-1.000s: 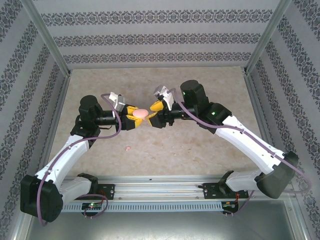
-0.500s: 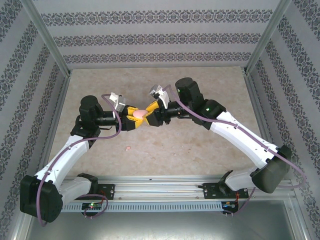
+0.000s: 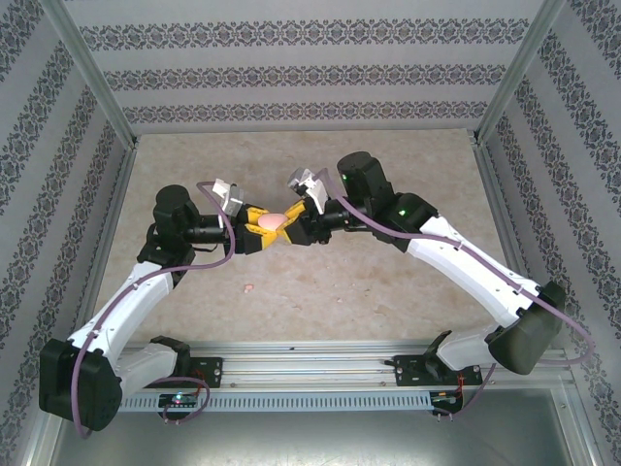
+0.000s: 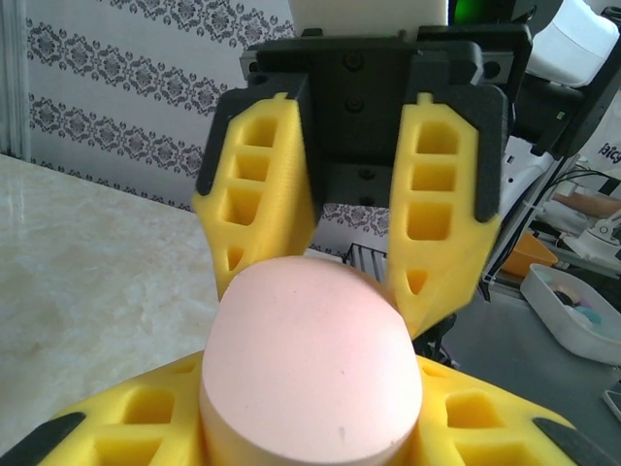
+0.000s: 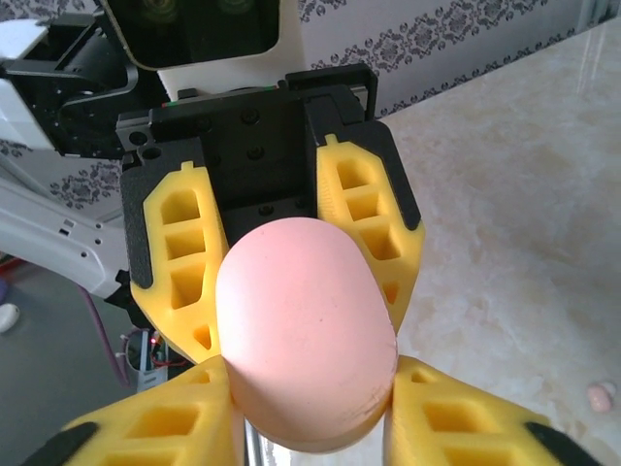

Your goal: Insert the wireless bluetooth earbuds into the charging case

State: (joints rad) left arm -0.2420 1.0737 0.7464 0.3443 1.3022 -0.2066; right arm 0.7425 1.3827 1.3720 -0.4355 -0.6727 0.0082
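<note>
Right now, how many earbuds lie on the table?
1. A pale pink earbud lies loose on the table, between the arm bases and the pink case, which both sets of jaws hold up. Others may be hidden.

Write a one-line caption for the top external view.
Left gripper and right gripper hold one salmon-pink case above the table.
</note>
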